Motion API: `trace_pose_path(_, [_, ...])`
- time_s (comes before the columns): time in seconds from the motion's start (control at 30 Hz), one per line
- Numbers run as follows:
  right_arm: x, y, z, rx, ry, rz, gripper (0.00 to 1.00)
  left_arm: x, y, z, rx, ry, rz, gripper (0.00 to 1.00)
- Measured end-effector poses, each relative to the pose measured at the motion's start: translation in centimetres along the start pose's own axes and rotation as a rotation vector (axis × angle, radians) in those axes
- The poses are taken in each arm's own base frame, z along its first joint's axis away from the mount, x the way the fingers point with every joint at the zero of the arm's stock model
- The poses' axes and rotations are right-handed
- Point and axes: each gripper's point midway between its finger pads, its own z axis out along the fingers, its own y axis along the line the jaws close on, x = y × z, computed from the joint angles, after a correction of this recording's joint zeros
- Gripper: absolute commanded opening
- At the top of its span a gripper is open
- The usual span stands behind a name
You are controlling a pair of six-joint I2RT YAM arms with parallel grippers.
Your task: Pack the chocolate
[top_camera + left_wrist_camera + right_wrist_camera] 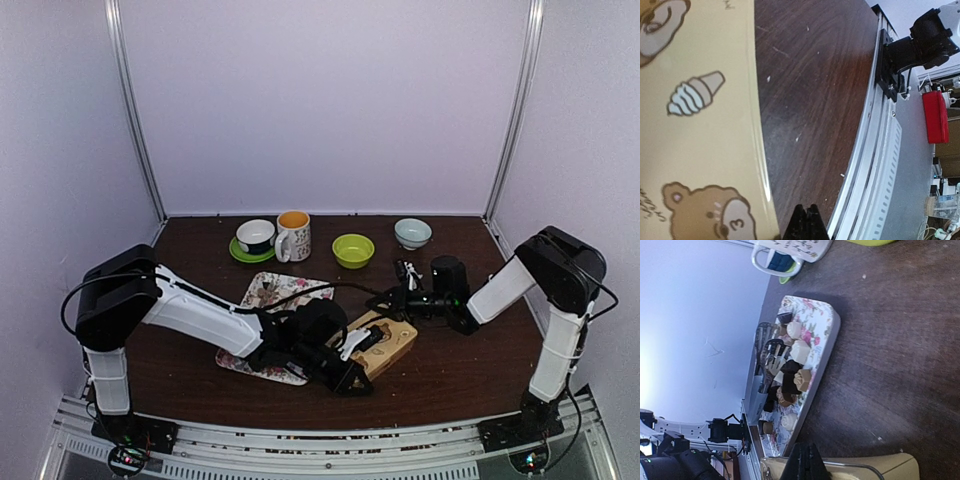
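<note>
Left of centre on the counter (890,365), toward its near edge, the chocolate (790,375) sits heaped on a flowered tray (832,327). Its dark, tan and cream pieces are strung along the tray's long axis, which runs roughly from far edge to near edge. The bear-print tin (890,467) lies just beside the tray on the side toward the right edge.

Your right tool (802,460) hovers at the tin's rim and looks straight over it at the pile, so the chocolate lies directly ahead, toward the left edge. Its fingers are pressed together with nothing between them. Whether they touch the rim, you cannot tell.

Your left tool (807,220) is at the tin's near side, aimed at the near-right corner with its back to the tray. It is clenched too, and holds nothing that shows.

Judged from this, the right arm is better placed for the reach, and it must spread its fingers first.
</note>
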Motion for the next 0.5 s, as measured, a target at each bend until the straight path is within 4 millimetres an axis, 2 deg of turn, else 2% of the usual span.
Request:
trace_pose_path(0.13, [0.0, 0.4, -1.0, 0.065, 0.012, 0.005, 0.0, 0.5, 0.5, 0.2, -0.015, 0.014, -0.009, 0.0])
trace_pose_path(0.33, [-2.2, 5.1, -2.2, 0.045, -0.011, -0.114, 0.0, 0.4, 0.9, -0.2, -0.051, 0.011, -0.005, 0.0])
trace_pose_path(0.4, [-2.3, 5.2, -2.4, 0.062, -0.008, -0.128, 0.0, 0.3, 1.2, -0.8, -0.082, 0.012, -0.009, 0.0])
trace_pose_path(0.5, [-1.5, 3.9, -2.4, 0.105, 0.022, -0.116, 0.0, -0.3, 0.9, -2.1, -0.112, -0.006, -0.004, 0.0])
